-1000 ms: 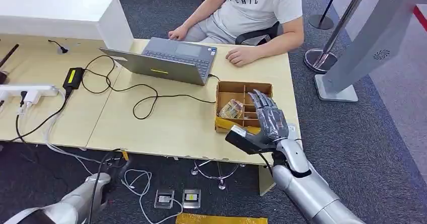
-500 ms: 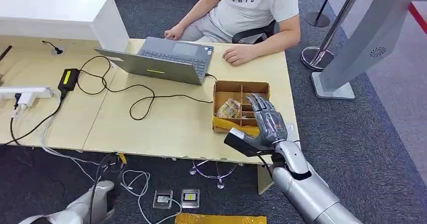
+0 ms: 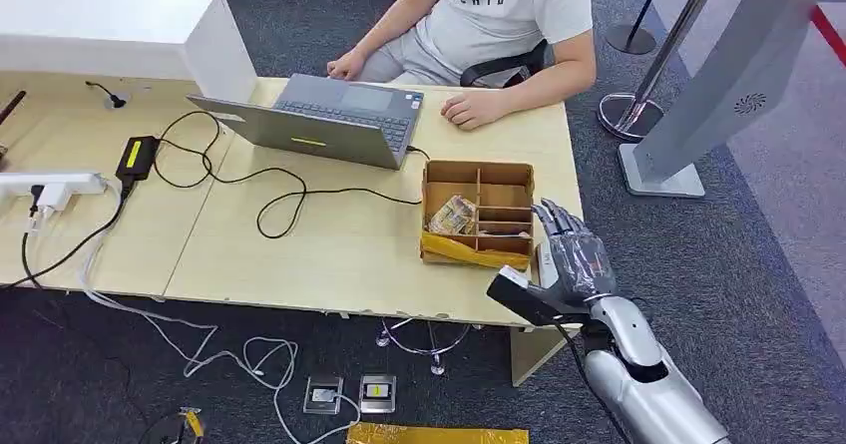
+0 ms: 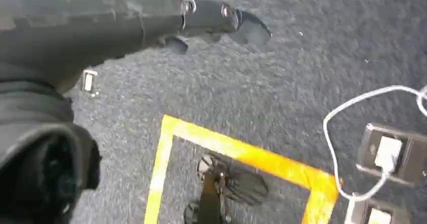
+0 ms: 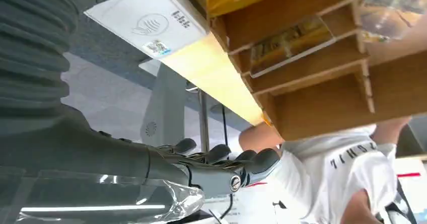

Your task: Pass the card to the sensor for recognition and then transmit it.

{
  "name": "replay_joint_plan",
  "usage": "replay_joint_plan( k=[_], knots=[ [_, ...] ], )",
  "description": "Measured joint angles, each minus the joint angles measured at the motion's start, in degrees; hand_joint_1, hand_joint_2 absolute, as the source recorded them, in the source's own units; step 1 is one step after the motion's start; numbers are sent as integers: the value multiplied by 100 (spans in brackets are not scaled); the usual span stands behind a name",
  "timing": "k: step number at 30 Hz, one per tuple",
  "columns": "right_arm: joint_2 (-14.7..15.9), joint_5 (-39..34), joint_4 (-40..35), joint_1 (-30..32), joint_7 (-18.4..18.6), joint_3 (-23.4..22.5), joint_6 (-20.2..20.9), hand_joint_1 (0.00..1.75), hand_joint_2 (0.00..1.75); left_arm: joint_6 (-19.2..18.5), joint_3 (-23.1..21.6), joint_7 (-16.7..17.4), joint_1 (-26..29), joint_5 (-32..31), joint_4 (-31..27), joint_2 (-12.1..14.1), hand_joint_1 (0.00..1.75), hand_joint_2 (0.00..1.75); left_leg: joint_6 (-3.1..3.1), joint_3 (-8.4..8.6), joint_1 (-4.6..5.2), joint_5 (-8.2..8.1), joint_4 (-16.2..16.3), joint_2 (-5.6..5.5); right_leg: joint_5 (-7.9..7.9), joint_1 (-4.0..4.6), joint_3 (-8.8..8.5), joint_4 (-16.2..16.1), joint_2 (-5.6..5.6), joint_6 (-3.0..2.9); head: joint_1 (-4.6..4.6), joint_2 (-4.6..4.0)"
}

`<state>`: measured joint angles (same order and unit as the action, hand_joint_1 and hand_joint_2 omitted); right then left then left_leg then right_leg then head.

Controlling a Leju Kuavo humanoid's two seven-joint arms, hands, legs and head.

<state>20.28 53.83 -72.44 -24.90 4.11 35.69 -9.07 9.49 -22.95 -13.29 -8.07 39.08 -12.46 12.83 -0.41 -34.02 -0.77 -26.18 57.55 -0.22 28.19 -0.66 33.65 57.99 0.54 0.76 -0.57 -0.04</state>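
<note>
Grey carpet surrounds the desk (image 3: 329, 254); right hand (image 3: 571, 260) hangs at its corner, fingers straight and spread, holding nothing; white sensor (image 5: 148, 22) beside it; card (image 5: 289, 40) lies in the box (image 3: 477, 214); left hand's (image 4: 70, 27) fingers extended over the floor.

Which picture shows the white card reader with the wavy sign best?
The right wrist view: the card reader is close there, its wave sign and small sticker plain to see, beside the wooden box. In the head view the right hand covers most of it. The left wrist view looks at the floor.
</note>
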Motion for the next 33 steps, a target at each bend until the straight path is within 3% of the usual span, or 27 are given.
replay_joint_plan(
  k=[9,27,33],
  knots=[
    [81,-50,-201,8,-72,-90,-37,0,175,-114,323,41,94,59,94,70,0,0,-1,1,-2,10,1,-10,-5,3,-7,1,-6,0,2,0],
    [173,-9,-433,1,-161,-129,-52,0,175,-48,422,90,139,-7,138,96,0,0,-2,1,-3,12,0,-25,-4,4,-12,1,-17,-1,2,0],
    [100,153,-356,-42,-400,-127,-374,0,175,-120,422,192,140,-2,142,94,0,0,-2,-1,-3,11,0,-29,-3,4,-14,1,-29,-1,2,0]
  ],
)
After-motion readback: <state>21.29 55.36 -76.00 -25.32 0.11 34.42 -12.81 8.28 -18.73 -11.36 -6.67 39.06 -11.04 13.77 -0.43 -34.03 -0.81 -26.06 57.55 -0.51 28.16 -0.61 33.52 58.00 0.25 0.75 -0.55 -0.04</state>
